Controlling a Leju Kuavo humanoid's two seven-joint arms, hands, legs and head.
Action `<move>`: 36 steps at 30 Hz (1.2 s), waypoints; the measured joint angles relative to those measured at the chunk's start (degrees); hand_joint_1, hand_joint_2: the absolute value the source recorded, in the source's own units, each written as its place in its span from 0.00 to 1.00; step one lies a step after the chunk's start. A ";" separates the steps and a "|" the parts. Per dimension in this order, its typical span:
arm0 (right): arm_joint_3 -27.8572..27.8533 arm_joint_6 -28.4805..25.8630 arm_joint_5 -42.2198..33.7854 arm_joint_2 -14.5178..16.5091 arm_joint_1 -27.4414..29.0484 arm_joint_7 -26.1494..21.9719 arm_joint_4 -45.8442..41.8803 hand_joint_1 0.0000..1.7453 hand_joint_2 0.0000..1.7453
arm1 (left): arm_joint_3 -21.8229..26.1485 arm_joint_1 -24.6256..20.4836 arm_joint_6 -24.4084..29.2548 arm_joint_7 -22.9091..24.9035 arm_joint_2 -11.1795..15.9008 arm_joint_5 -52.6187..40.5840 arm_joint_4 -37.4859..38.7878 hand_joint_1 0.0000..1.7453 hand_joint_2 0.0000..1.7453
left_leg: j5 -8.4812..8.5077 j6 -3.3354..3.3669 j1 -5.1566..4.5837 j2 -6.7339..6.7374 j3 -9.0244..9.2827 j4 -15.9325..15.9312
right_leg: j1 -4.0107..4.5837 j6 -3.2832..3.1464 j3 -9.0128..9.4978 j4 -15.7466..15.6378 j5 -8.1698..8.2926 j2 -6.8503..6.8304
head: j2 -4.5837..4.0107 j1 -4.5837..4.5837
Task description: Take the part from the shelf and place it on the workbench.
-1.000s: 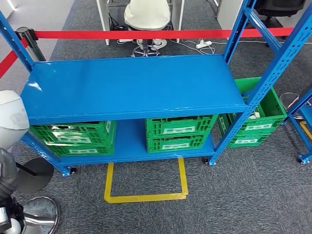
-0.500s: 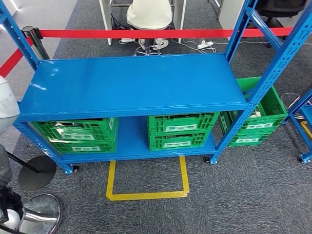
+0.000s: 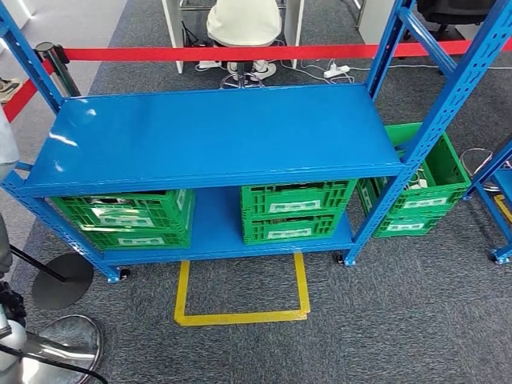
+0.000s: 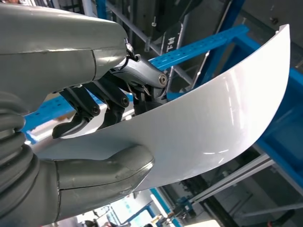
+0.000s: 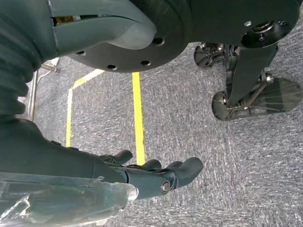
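Observation:
The part [image 4: 214, 118] is a long, glossy white curved panel. My left hand [image 4: 82, 101] grips it near one end, the thumb [image 4: 107, 172] under it and the dark fingers [image 4: 107, 94] on its other face. In the head view the white casing of my left arm shows at the far left, beside the blue shelf [image 3: 211, 136]. My right hand [image 5: 150, 177] hangs over the grey carpet with its fingers stretched out and nothing in them.
The blue shelf's top board is bare. Green crates [image 3: 130, 220] [image 3: 293, 212] sit on its lower board, and another [image 3: 422, 196] stands behind its right post. A yellow tape square [image 3: 242, 316] marks the carpet in front. A red barrier tape [image 3: 242, 54] and stanchion bases [image 3: 63, 280] lie nearby.
The camera has shifted slightly. The white arm casing at the left edge of the head view has slid further out of the picture, and my left arm shows less.

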 joint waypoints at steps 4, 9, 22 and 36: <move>0.00 -0.01 0.00 0.05 -0.04 -0.02 0.00 0.00 1.00 | -0.28 -0.73 0.06 0.22 0.00 0.05 0.12 1.00 1.00 | 0.15 -0.04 0.01 0.01 -0.13 0.00 | 0.01 -0.07 -0.14 0.00 0.14 0.01 | 0.00 0.00; -0.01 -0.13 -0.40 0.13 -0.08 0.05 0.00 0.00 1.00 | -0.37 -0.73 0.31 0.07 0.03 2.08 0.14 1.00 1.00 | 0.24 -0.05 0.05 0.01 -0.20 0.00 | 0.05 -0.10 -0.18 0.00 0.21 0.01 | 0.00 0.00; -1.71 0.45 -2.83 0.38 -0.03 -0.95 0.00 0.00 1.00 | 1.14 10.74 -3.66 -4.62 -3.06 15.61 0.51 1.00 1.00 | 0.25 -0.05 0.11 0.20 -0.46 0.00 | 0.11 -0.10 -0.43 0.01 0.26 0.10 | 0.00 0.00; -2.79 0.77 -3.72 0.50 -0.18 -1.48 0.02 0.00 1.00 | 2.96 13.78 -2.89 -5.19 -6.02 15.10 1.95 1.00 1.00 | 1.35 1.25 0.21 0.30 -0.57 -0.67 | -0.13 1.05 -0.65 0.02 0.30 0.02 | 0.00 -0.01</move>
